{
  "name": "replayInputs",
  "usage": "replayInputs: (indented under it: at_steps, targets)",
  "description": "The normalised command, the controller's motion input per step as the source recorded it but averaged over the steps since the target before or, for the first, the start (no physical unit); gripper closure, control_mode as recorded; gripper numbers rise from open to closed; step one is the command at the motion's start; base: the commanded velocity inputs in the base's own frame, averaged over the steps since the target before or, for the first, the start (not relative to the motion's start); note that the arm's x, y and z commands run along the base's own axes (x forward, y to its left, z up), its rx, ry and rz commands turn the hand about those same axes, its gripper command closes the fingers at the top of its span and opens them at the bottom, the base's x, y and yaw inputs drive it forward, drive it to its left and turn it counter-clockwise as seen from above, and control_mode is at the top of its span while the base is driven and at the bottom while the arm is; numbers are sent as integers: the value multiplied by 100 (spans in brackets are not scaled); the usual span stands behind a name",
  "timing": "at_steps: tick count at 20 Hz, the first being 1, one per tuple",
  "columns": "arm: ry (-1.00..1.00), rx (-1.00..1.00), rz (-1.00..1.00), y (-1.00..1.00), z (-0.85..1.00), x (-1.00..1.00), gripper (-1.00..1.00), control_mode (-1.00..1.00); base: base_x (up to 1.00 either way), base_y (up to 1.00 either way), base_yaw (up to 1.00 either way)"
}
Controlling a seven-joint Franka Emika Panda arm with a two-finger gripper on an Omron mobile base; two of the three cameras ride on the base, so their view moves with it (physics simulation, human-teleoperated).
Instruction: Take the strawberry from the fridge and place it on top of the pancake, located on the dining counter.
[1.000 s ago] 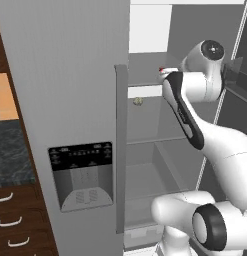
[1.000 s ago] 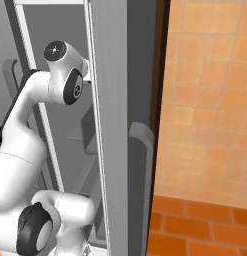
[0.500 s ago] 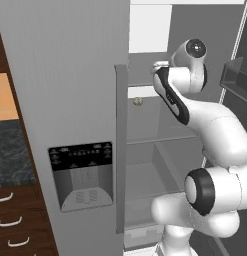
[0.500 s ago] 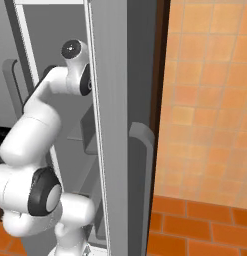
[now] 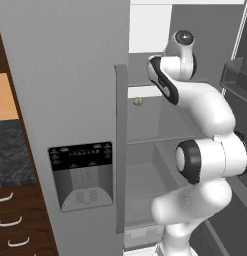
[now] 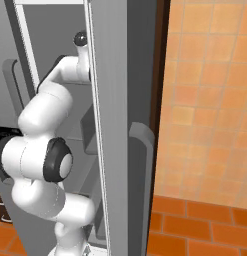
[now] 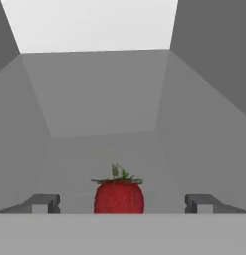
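Observation:
The fridge (image 5: 70, 75) stands with its left door shut and its right side open, and my arm reaches into an upper grey shelf. In the hand view the strawberry (image 7: 119, 195), red with a green leafy top, sits upright on the shelf floor. My gripper (image 7: 122, 204) is open, with one fingertip (image 7: 42, 203) on each side of the fruit and wide gaps between. Nothing is held. From the right base view the open fridge door (image 6: 112, 100) hides the hand. The pancake and the dining counter are out of view.
A small pale ball (image 5: 138, 101) lies on the shelf below the hand. Dark door bins (image 5: 237, 75) line the open right door close to my arm. Dark wood drawers (image 5: 10, 220) sit lower left, and an orange tiled wall (image 6: 210, 100) is on the right.
The arm has pushed further into the upper shelf, the hand moving left and inward over the spot where the strawberry showed. The gripper stays open.

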Motion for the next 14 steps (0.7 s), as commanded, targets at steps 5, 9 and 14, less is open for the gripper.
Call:
replayInputs:
  at_steps: [5,9,14]
  targets:
    - [2,0,0,-1,-14,26,-100,-100,0,0,0]
    - [4,0,0,0,-18,-9,-100,-100,0,0,0]
    - [2,0,0,0,-14,-4,-100,-100,0,0,0]
